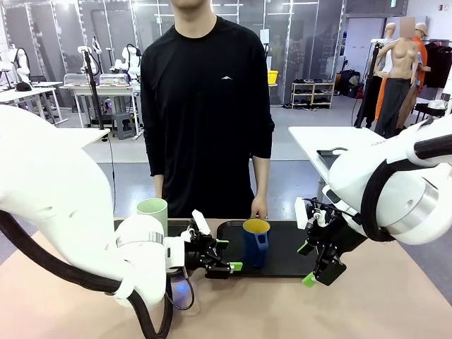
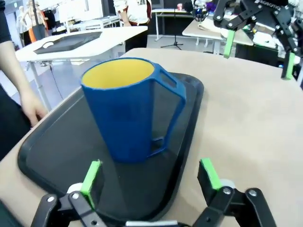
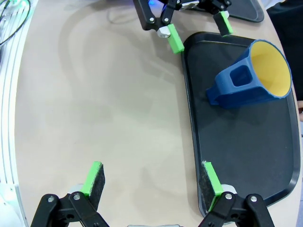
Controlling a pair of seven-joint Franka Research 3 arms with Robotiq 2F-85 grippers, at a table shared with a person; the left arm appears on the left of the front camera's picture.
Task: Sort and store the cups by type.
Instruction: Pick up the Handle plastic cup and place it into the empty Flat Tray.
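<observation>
Blue mug [image 1: 256, 242]: upright on the black tray [image 1: 282, 265], toward the tray's 9 o'clock end in the front view; yellow inside, open handle; nothing grips it.
Mug, left wrist view: the blue mug [image 2: 127, 111] stands at 12 o'clock from the left gripper's pads, handle turned to 3 o'clock, base on the tray [image 2: 52, 146].
Mug, right wrist view: the blue mug [image 3: 248, 78] sits at 1 o'clock, mouth toward 3 o'clock in this rolled picture, handle toward 9 o'clock, on the tray [image 3: 236, 156].
Mint-green tumbler [image 1: 152, 213]: upright at 9 o'clock from the mug in the front view, beyond the left arm's wrist, partly hidden by it; whether it stands on a second dark tray I cannot tell.
Left gripper [image 1: 224, 256]: fingers spread apart, holding nothing, green pads just at 9 o'clock of the mug, low over the tray's edge; the gripper [image 2: 151, 177] shows both pads apart with the mug beyond the gap.
Right gripper [image 1: 308, 263]: fingers spread apart, empty, at 3 o'clock from the mug, over the tray's 3 o'clock end; the gripper [image 3: 154, 182] has one pad over the bare table [image 3: 104, 109] and the other over the tray's rim.
Person's hand [image 1: 259, 208]: hangs at the table's far edge, at 12 o'clock from the mug, touching nothing that I can tell.
</observation>
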